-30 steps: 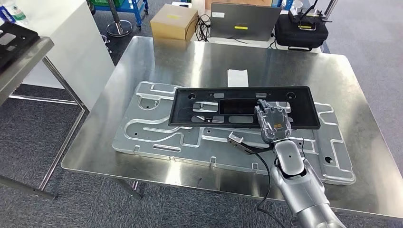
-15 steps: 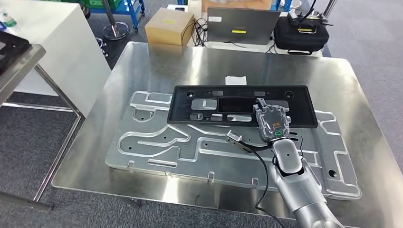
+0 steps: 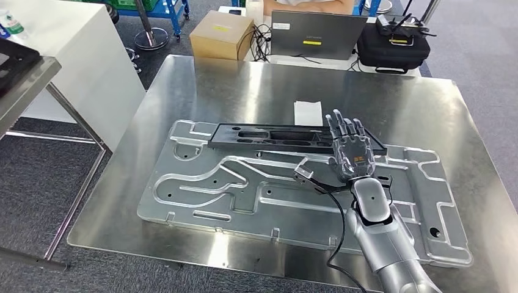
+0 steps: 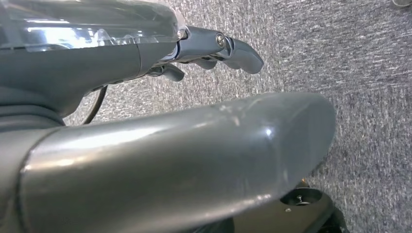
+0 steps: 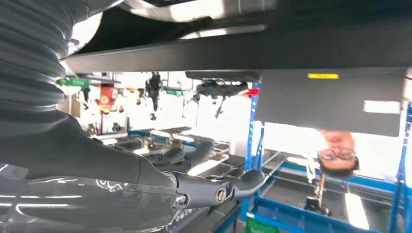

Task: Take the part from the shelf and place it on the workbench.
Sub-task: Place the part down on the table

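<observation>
Head view: the right hand (image 3: pixel 349 152), which pressed down on the part (image 3: pixel 287 138) a second ago, now has its fingers (image 3: pixel 343 127) released, and the part rests on the plate (image 3: pixel 207 183) on the bench (image 3: pixel 244 79); placement looks complete. Left wrist view: left hand (image 4: pixel 214 48) hangs over carpet, grasping nothing, fingers extended. Right wrist view: fingers (image 5: pixel 228 187) apart, empty.
</observation>
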Controlling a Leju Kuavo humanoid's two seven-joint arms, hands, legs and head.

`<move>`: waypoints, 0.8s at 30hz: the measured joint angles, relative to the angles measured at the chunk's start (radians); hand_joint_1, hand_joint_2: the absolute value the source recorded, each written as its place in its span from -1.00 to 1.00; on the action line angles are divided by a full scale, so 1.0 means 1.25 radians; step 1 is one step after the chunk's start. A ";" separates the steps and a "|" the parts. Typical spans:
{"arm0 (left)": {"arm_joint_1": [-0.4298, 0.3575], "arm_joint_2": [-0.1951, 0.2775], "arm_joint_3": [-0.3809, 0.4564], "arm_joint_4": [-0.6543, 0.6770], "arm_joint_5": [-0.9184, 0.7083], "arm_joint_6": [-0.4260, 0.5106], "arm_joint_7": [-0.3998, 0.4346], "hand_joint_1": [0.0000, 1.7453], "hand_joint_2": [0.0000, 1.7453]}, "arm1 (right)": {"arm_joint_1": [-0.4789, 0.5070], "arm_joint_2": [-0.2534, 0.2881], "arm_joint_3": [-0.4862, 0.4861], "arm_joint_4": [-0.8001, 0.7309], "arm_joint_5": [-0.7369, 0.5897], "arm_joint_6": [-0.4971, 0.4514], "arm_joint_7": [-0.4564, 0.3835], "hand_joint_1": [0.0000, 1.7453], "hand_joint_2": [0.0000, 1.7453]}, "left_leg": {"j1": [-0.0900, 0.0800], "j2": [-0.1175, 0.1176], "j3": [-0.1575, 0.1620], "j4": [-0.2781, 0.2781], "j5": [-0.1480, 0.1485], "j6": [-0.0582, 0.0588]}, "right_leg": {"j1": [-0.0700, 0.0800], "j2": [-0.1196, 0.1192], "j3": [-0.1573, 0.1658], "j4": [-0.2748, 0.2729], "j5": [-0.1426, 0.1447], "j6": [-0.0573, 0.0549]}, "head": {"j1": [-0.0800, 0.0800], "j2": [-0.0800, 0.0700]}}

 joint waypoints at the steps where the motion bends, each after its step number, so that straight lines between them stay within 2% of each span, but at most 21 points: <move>1: 0.000 0.000 0.001 0.000 0.001 -0.002 0.000 -1.00 -1.00 | 0.000 0.000 -0.001 0.000 -0.001 0.000 -0.001 -1.00 1.00 | 0.000 0.000 0.001 -0.001 0.000 -0.004 | -0.001 0.001 0.000 -0.001 0.001 -0.004 | 0.000 0.000; 3: 0.000 0.001 0.004 0.000 0.003 -0.005 -0.001 -1.00 -1.00 | 0.000 0.000 -0.003 0.000 -0.003 0.000 -0.002 -1.00 1.00 | 0.001 0.001 -0.004 0.015 -0.015 -0.012 | -0.004 0.001 0.003 -0.006 0.004 -0.015 | -0.002 0.000; 4: 0.000 0.001 0.006 0.000 0.004 -0.007 -0.002 -1.00 -1.00 | 0.000 0.000 -0.003 0.000 -0.003 0.000 -0.003 -1.00 1.00 | 0.002 0.001 -0.016 0.043 -0.033 -0.016 | -0.006 0.000 0.006 -0.009 0.005 -0.020 | -0.003 0.000; 6: 0.001 0.001 0.008 0.000 0.006 -0.010 -0.002 -1.00 -1.00 | 0.001 0.000 -0.004 0.000 -0.004 0.000 -0.004 -1.00 1.00 | 0.004 0.002 -0.060 0.143 -0.085 -0.020 | -0.005 -0.002 0.007 -0.010 0.005 -0.027 | -0.005 0.000; 7: 0.001 0.001 0.008 0.000 0.006 -0.011 -0.002 -1.00 -1.00 | 0.002 0.000 -0.004 0.000 -0.004 0.000 -0.004 -1.00 1.00 | 0.005 0.002 -0.082 0.193 -0.105 -0.022 | -0.004 -0.002 0.007 -0.009 0.005 -0.028 | -0.005 0.000; 8: 0.002 0.001 0.009 0.000 0.007 -0.012 -0.003 -1.00 -1.00 | 0.003 0.000 -0.004 0.000 -0.005 0.000 -0.004 -1.00 1.00 | 0.005 0.002 -0.096 0.224 -0.111 -0.023 | -0.004 -0.002 0.007 -0.008 0.004 -0.028 | -0.004 0.000; 9: 0.003 0.000 0.009 0.000 0.008 -0.012 -0.004 -1.00 -1.00 | 0.005 0.000 -0.004 0.000 -0.005 0.000 -0.004 -1.00 1.00 | 0.005 0.002 -0.096 0.223 -0.102 -0.022 | -0.003 -0.001 0.007 -0.007 0.004 -0.028 | -0.005 0.000; 10: 0.003 0.000 0.010 0.000 0.010 -0.013 -0.005 -1.00 -1.00 | 0.005 0.000 -0.004 0.000 -0.006 0.000 -0.005 -1.00 1.00 | 0.005 0.002 -0.080 0.191 -0.079 -0.021 | -0.003 -0.001 0.007 -0.005 0.003 -0.028 | -0.005 0.000; 12: 0.002 0.000 0.011 0.000 0.011 -0.013 -0.006 -1.00 -1.00 | 0.006 0.000 -0.004 0.000 -0.006 0.000 -0.005 -1.00 1.00 | 0.004 0.002 -0.029 0.087 -0.030 -0.015 | -0.002 0.001 0.007 0.000 0.000 -0.024 | -0.005 0.000; 13: 0.001 0.001 0.012 0.000 0.011 -0.013 -0.007 -1.00 -1.00 | 0.005 0.000 -0.004 0.000 -0.007 0.001 -0.005 -1.00 1.00 | 0.003 0.001 -0.009 0.044 -0.017 -0.012 | -0.001 0.001 0.006 0.002 -0.001 -0.021 | -0.004 0.000; 15: 0.000 0.001 0.013 0.000 0.012 -0.013 -0.007 -1.00 -1.00 | 0.005 0.000 -0.005 0.000 -0.007 0.001 -0.005 -1.00 1.00 | 0.000 0.001 0.006 0.011 -0.013 -0.006 | 0.001 0.002 0.003 0.003 -0.001 -0.014 | -0.004 0.000; 17: 0.001 0.001 0.014 0.000 0.013 -0.015 -0.008 -1.00 -1.00 | 0.005 0.000 -0.006 0.000 -0.007 0.001 -0.006 -1.00 1.00 | 0.000 0.002 0.006 0.004 -0.005 0.003 | 0.000 0.003 0.002 0.002 0.002 -0.004 | -0.004 0.000; 18: 0.001 0.001 0.014 0.000 0.014 -0.018 -0.008 -1.00 -1.00 | 0.006 0.000 -0.006 0.000 -0.007 0.001 -0.006 -1.00 1.00 | 0.002 0.002 0.007 -0.001 0.001 0.008 | -0.001 0.003 0.000 0.007 -0.004 0.001 | -0.003 0.000; 19: 0.000 0.001 0.014 0.000 0.015 -0.020 -0.009 -1.00 -1.00 | 0.006 0.000 -0.007 0.000 -0.007 0.001 -0.006 -1.00 1.00 | 0.004 0.003 0.006 -0.006 0.007 0.014 | -0.001 0.003 -0.007 0.025 -0.020 0.006 | -0.001 0.000; 20: -0.001 0.001 0.014 0.000 0.016 -0.023 -0.010 -1.00 -1.00 | 0.006 -0.001 -0.008 0.000 -0.008 0.001 -0.007 -1.00 1.00 | 0.005 0.004 0.005 -0.010 0.012 0.018 | -0.003 0.003 -0.020 0.060 -0.047 0.009 | 0.000 0.000; 22: -0.002 0.001 0.014 0.000 0.016 -0.026 -0.012 -1.00 -1.00 | 0.008 -0.001 -0.011 0.000 -0.010 0.001 -0.007 -1.00 1.00 | 0.004 0.004 -0.002 -0.010 0.018 0.022 | -0.004 0.002 -0.058 0.157 -0.104 0.015 | 0.003 0.000; 23: -0.001 0.001 0.015 0.000 0.017 -0.027 -0.013 -1.00 -1.00 | 0.011 -0.001 -0.011 0.001 -0.011 0.001 -0.007 -1.00 1.00 | 0.003 0.004 -0.007 -0.009 0.020 0.022 | -0.005 0.002 -0.071 0.195 -0.119 0.017 | 0.003 0.000; 24: -0.001 0.001 0.015 0.000 0.017 -0.028 -0.014 -1.00 -1.00 | 0.014 -0.001 -0.012 0.001 -0.012 0.001 -0.008 -1.00 1.00 | 0.003 0.004 -0.011 -0.007 0.023 0.021 | -0.005 0.002 -0.071 0.206 -0.119 0.019 | 0.003 0.000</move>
